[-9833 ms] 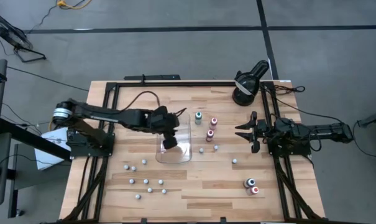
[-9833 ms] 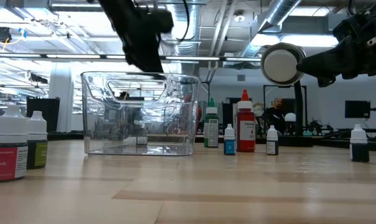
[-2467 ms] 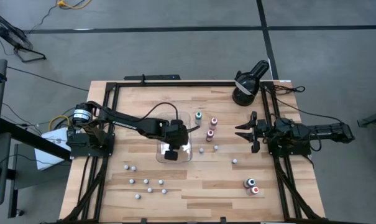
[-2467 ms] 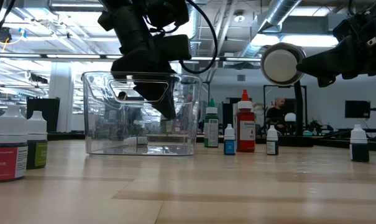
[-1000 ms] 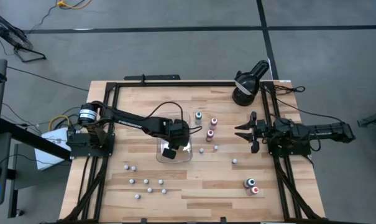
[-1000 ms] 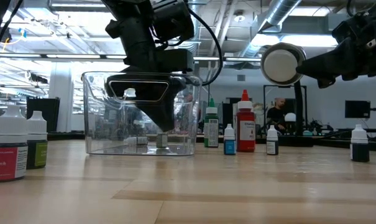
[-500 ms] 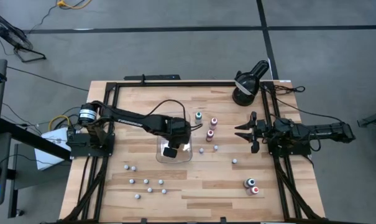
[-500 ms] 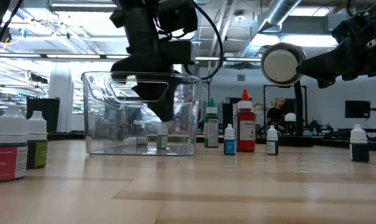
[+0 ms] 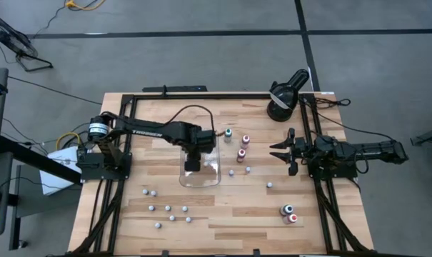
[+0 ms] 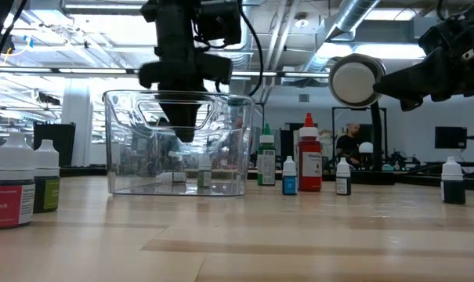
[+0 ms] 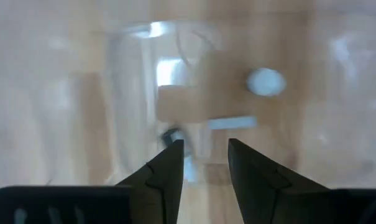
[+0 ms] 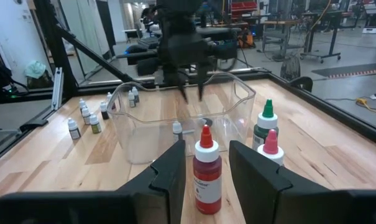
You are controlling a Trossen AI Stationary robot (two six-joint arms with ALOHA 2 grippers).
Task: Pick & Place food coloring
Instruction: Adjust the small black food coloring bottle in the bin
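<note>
**Left gripper above the tray, two bottles inside**

Left gripper (image 10: 183, 129), fingers spread and holding nothing, hangs inside the upper part of the clear tray (image 10: 119, 149). A small white-capped food coloring bottle (image 10: 204, 171) stands upright on the tray floor, below and just beside the fingers.

Step in hand, as judged: clear the tray. Lift straight up so the fingers miss the tray walls and the standing bottle.

Other bottles stand loose beside the tray: a group by its far-right corner (image 9: 240, 151), a scatter of white caps (image 9: 168, 208) on its near-left side.

Right gripper (image 9: 283, 150) waits well right of the tray, fingers apart.

Light wooden table (image 9: 230, 221), black lamp (image 9: 282, 95) at the back. Workshop room behind; a person (image 10: 349, 141) far off.
</note>
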